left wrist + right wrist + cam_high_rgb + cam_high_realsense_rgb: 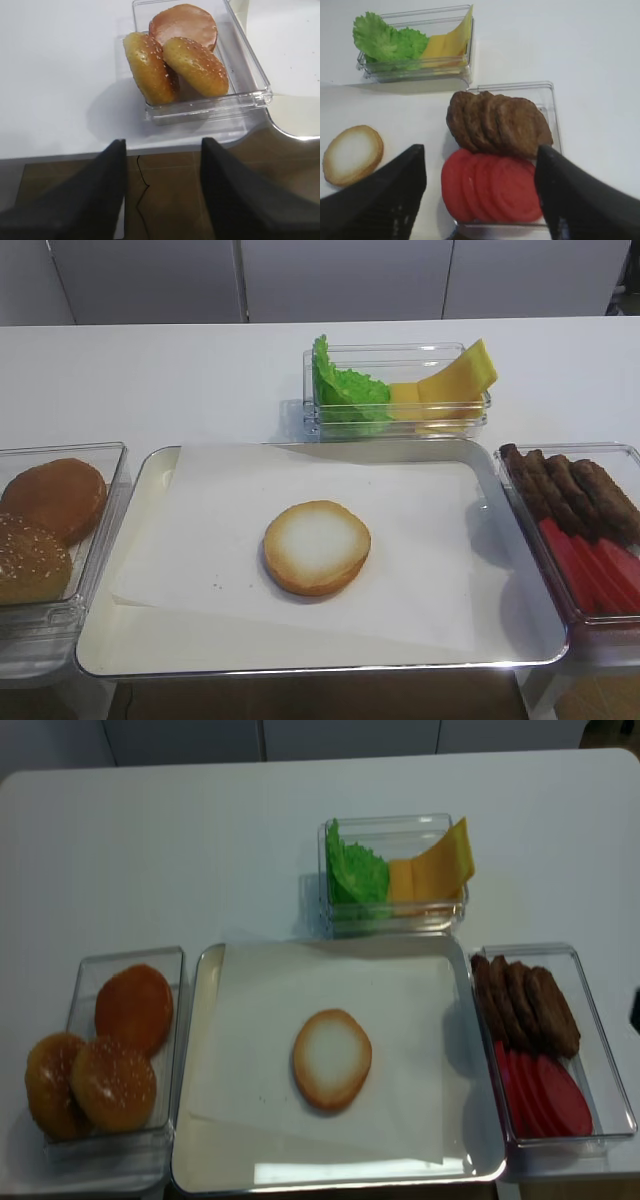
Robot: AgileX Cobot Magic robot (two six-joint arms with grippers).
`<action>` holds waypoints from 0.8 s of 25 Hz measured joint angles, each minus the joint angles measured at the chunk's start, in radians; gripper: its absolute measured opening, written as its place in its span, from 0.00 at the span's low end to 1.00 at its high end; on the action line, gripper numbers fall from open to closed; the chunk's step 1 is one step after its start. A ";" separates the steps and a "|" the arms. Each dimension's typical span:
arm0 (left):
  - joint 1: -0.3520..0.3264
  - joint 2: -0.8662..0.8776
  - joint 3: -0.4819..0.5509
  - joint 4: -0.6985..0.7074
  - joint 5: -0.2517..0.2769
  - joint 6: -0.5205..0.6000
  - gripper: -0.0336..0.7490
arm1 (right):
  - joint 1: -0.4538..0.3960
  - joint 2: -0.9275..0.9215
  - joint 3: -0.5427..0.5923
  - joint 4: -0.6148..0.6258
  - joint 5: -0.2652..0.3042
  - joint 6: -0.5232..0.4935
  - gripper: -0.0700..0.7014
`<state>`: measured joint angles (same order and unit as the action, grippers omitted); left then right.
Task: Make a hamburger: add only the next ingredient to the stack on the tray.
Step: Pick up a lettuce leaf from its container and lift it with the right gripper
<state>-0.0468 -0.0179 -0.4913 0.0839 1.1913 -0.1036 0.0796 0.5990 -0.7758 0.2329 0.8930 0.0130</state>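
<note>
The lettuce leaf (345, 390) (387, 42) (355, 875) stands in a clear box behind the tray, beside yellow cheese. The stack is one bun bottom half (317, 547) (352, 155) (331, 1058) with its pale face up, on the white paper of the silver tray (130, 645) (197, 1145). Neither gripper shows in the exterior views. In the right wrist view my right gripper (480, 152) hangs open above the box of tomato slices and patties, with nothing held. In the left wrist view my left gripper (163, 142) is open and empty over the floor, just off the table's front edge.
A clear box of domed brown buns (50, 525) (195, 65) sits left of the tray. Right of the tray, a clear box holds brown patties (570, 485) (497, 122) and red tomato slices (590, 565) (492, 187). Cheese slices (455, 380) share the lettuce box.
</note>
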 joint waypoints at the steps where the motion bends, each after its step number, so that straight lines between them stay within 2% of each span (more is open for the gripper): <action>1: 0.000 0.000 0.000 0.000 0.000 0.000 0.50 | 0.000 0.043 -0.024 0.025 -0.019 -0.013 0.77; 5: 0.000 0.000 0.000 0.000 0.000 0.000 0.50 | 0.000 0.240 -0.128 0.162 -0.060 -0.145 0.77; 11: 0.000 0.000 0.000 -0.001 0.000 0.000 0.50 | 0.000 0.553 -0.304 0.406 -0.071 -0.326 0.77; 15: 0.000 0.000 0.000 -0.001 0.000 0.000 0.50 | 0.012 0.738 -0.448 0.483 -0.071 -0.389 0.77; 20: 0.000 0.000 0.000 -0.001 0.000 0.000 0.50 | 0.111 0.967 -0.633 0.493 -0.075 -0.418 0.77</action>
<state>-0.0468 -0.0179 -0.4913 0.0827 1.1913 -0.1036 0.1902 1.5656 -1.4090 0.7255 0.8180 -0.4050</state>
